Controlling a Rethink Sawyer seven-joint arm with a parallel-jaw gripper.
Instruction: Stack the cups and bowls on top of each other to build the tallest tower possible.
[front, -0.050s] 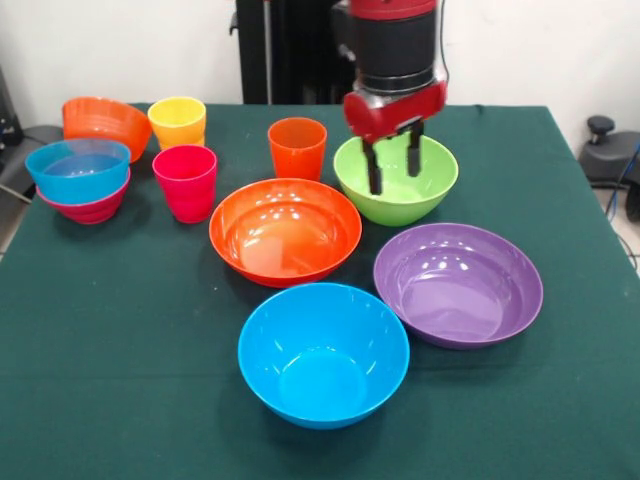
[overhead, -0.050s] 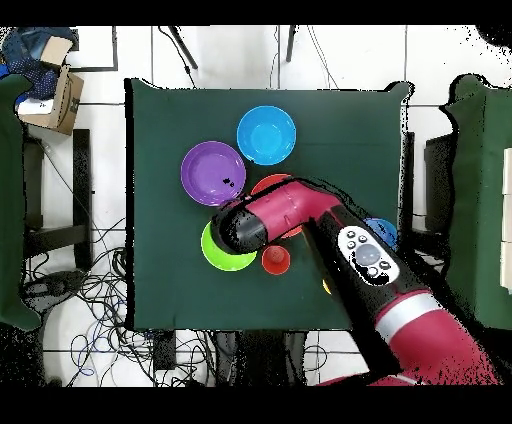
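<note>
- Table (front, -0.050s: 120, 330), green cloth: large orange bowl (front, -0.050s: 285, 230) centre, blue bowl (front, -0.050s: 323, 352) nearest the camera, purple bowl (front, -0.050s: 458, 283) just beside both.
- Orange cup (front, -0.050s: 297, 147) just beside lime green bowl (front, -0.050s: 396, 178).
- Red-pink cup (front, -0.050s: 185, 182), yellow cup (front, -0.050s: 177, 122) and three small bowls (front, -0.050s: 80, 170) close together.
- Gripper (front, -0.050s: 393, 168): jaws parted, empty, tips down above the lime green bowl.
</note>
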